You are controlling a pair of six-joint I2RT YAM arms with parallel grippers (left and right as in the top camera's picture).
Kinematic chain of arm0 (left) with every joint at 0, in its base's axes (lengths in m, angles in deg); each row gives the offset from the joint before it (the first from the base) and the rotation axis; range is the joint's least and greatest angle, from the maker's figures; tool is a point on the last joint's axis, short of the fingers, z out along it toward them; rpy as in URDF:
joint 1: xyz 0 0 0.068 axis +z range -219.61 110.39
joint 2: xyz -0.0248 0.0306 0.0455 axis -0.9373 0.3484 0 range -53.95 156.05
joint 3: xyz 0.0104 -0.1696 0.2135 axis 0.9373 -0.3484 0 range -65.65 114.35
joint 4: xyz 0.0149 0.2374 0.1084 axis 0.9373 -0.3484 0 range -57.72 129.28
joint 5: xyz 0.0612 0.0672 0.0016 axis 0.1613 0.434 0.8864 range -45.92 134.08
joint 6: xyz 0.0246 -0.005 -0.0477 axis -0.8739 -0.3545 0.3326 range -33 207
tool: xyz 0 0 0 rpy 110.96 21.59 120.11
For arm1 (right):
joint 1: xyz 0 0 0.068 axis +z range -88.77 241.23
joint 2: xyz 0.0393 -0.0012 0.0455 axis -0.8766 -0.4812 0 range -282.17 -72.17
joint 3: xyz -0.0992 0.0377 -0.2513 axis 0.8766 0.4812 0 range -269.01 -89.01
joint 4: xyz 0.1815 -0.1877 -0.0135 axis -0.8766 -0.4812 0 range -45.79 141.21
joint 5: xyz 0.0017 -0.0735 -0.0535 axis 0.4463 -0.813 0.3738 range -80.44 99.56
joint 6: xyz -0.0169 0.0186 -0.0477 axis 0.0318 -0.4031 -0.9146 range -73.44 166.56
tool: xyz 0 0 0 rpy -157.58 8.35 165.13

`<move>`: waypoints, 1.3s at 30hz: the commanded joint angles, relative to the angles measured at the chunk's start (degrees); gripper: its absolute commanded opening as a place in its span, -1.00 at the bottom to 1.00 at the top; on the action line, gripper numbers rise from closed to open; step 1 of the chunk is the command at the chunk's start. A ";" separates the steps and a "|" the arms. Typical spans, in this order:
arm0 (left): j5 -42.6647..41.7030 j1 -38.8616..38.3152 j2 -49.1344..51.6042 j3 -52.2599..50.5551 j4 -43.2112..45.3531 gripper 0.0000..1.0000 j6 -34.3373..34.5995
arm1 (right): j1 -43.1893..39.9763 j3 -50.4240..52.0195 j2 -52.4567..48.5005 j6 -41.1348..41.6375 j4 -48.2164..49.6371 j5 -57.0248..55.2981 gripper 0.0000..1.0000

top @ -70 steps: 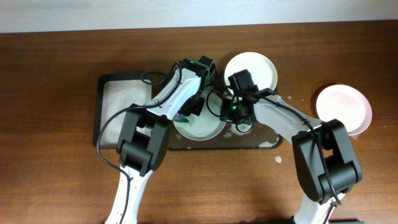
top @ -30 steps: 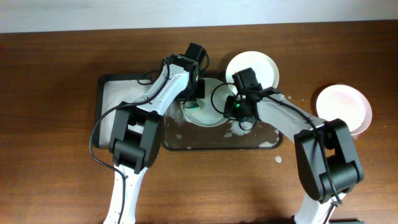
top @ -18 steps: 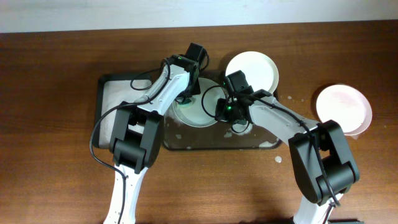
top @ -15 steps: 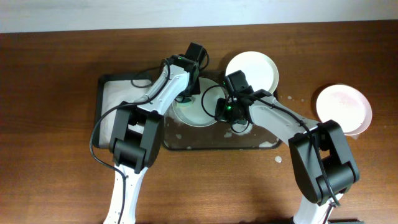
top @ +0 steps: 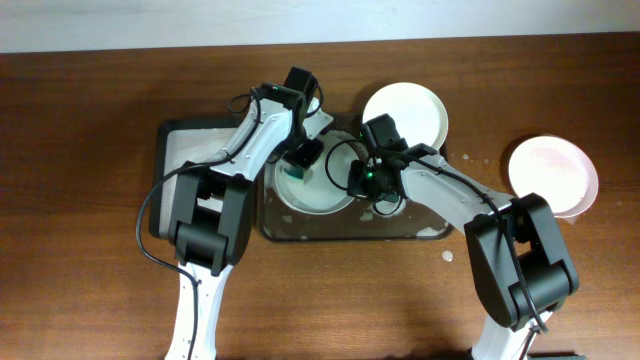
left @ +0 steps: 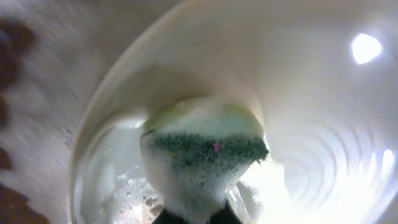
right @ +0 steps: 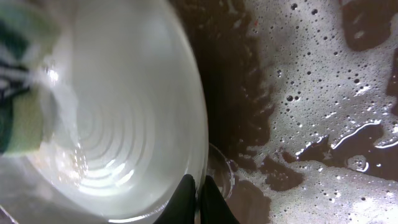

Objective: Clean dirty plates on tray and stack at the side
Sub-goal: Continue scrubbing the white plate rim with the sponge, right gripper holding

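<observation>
On the tray [top: 330, 226], left hand [top: 300, 163] grips sponge [left: 202, 155], right hand [right: 198, 199] pinches plate [right: 137, 93] rim.

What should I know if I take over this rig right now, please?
Left claw: shut on the sponge, pressed into the centre plate on the tray.
Right claw: shut on that plate's rim.
Second plate sits over the tray's far right corner; third plate lies on the table to the right.
Done: one plate mid-scrub; the others' cleanliness is unclear.
Left: finish it, clean any dirty ones, stack all three aside; none stacked yet.
</observation>
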 commanded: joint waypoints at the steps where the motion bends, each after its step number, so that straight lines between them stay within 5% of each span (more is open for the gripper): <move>1: -5.53 -0.92 4.63 -2.40 -4.02 -0.99 -9.14 | 1.16 0.74 -0.44 -2.25 0.20 1.42 -0.92; 12: -12.70 -0.79 4.63 -2.40 -3.52 -0.99 -13.99 | 1.16 0.74 -0.44 -2.25 0.17 1.40 -0.92; 17: -11.08 0.68 4.63 -2.40 5.64 -0.99 1.18 | 1.03 0.74 -0.44 -2.25 0.15 1.42 -0.92; 21: 1.86 2.27 4.63 -2.40 9.29 -0.99 17.94 | 1.01 0.74 -0.44 -2.27 0.13 1.42 -0.92; 26: 18.25 2.51 4.63 -2.40 5.07 -0.99 29.92 | 1.01 0.74 -0.44 -2.27 0.13 1.42 -0.92; 33: 17.99 2.12 4.63 -2.40 -7.15 -0.99 27.50 | 0.98 0.74 -0.44 -2.25 0.20 1.42 -0.92; 39: -9.57 0.74 4.63 -2.40 -11.39 -0.99 -0.72 | 0.98 0.74 -0.44 -2.25 0.22 1.42 -0.92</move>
